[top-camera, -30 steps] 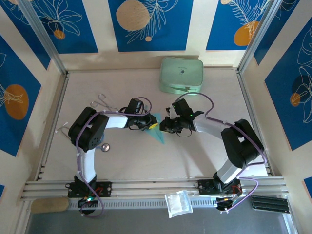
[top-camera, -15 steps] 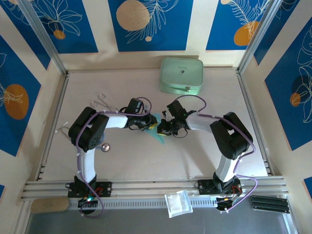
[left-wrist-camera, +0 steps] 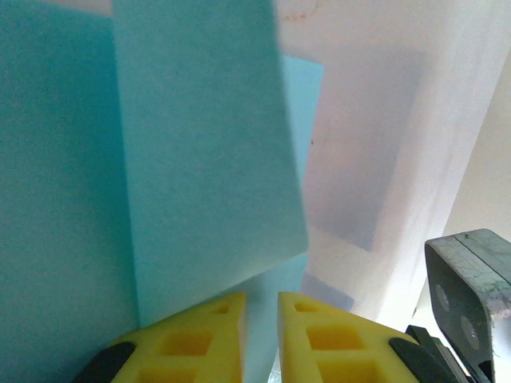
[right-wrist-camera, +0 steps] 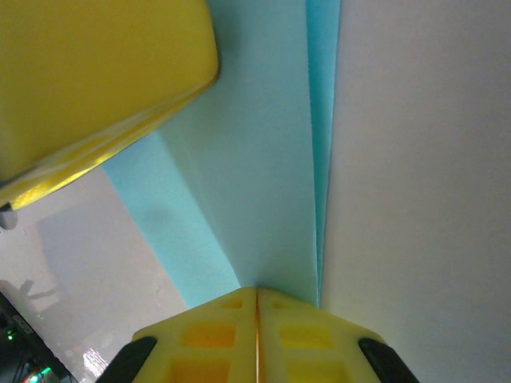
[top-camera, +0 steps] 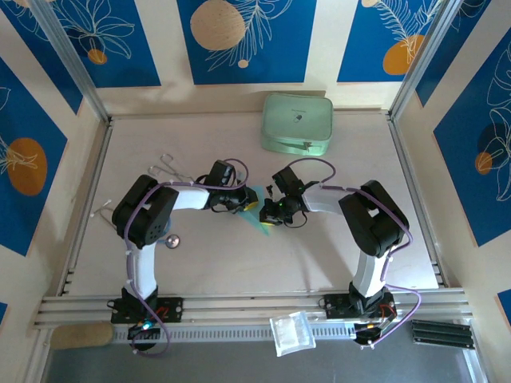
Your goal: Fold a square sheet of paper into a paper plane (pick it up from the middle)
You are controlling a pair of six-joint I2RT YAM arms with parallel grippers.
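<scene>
- The paper plane (top-camera: 261, 226) lies part-folded on the bench (top-camera: 239, 263) at mid-frame in the top view. It sits between the two arms with its narrow tip pointing toward the lower edge. The mint-green case (top-camera: 297, 122) stands well apart at the upper middle.
- The right end effector (right-wrist-camera: 257, 291) has its yellow pads pressed together with no gap. It sits at the point where the long creases of the blue paper (right-wrist-camera: 263, 159) converge. I cannot tell whether a layer is pinched between the pads or only pressed under them.
- The left end effector (left-wrist-camera: 262, 299) is narrow, with a thin slot between its pads at the lower edge of a raised flap (left-wrist-camera: 200, 159). I cannot tell whether that slot grips paper.
- The step in hand looks like setting a lengthwise fold. To do it well, one end effector should pin the paper flat while the other runs along the crease from the tip outward.
- Press lightly, because thin paper slides on a smooth bench and a skewed crease spoils the symmetry.
- The two end effectors are very near each other, and the left one's finger (right-wrist-camera: 96, 80) looms at the upper left of the right wrist view. Move one at a time.
</scene>
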